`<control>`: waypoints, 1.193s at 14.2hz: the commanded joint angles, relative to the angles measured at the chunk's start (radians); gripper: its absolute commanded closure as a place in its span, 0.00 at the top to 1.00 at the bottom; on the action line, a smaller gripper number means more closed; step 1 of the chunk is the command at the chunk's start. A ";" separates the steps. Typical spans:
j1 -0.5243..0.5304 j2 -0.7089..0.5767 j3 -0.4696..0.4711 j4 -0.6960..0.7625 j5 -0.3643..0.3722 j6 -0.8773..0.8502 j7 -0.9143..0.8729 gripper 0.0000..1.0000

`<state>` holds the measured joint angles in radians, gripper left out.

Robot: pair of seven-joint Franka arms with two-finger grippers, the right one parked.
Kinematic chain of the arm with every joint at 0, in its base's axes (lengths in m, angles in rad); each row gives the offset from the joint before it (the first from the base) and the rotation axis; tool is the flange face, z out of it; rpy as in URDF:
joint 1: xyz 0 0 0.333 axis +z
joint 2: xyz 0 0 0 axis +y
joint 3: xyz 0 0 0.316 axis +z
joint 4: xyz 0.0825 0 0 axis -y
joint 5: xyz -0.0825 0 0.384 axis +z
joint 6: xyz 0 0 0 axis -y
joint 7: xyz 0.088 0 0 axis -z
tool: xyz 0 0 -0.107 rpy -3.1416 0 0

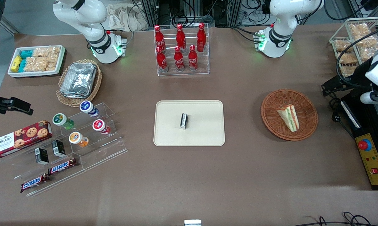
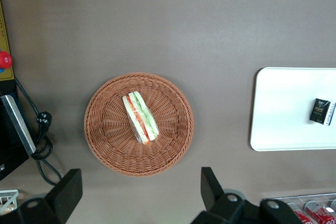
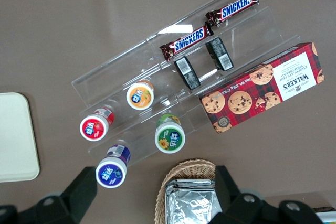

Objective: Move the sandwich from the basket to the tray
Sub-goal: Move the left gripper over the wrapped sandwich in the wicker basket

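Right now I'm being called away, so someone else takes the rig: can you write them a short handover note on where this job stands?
Gripper: open, holding nothing, high above the basket.
Sandwich: lying in the basket, untouched.
Tray: on the table toward the parked arm's end from the basket, apart from it; a small black-and-white packet lies near its middle.
Done: nothing yet.
Left: descend, grasp the sandwich, carry it over, set it on a bare part of the tray.
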<state>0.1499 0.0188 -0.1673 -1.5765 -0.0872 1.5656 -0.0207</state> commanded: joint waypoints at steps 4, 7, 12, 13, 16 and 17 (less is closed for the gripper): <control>0.004 0.009 -0.006 0.001 0.023 -0.019 -0.005 1.00; 0.005 0.001 -0.005 -0.049 0.036 -0.007 -0.106 1.00; 0.002 -0.071 -0.008 -0.303 0.104 0.210 -0.497 1.00; 0.000 -0.103 -0.009 -0.389 0.121 0.282 -0.539 1.00; -0.006 -0.172 -0.014 -0.588 0.121 0.454 -0.579 1.00; -0.009 -0.175 -0.015 -0.612 0.119 0.477 -0.579 1.00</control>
<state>0.1464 -0.0719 -0.1763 -2.0679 0.0179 1.9719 -0.5672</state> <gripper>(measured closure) 0.000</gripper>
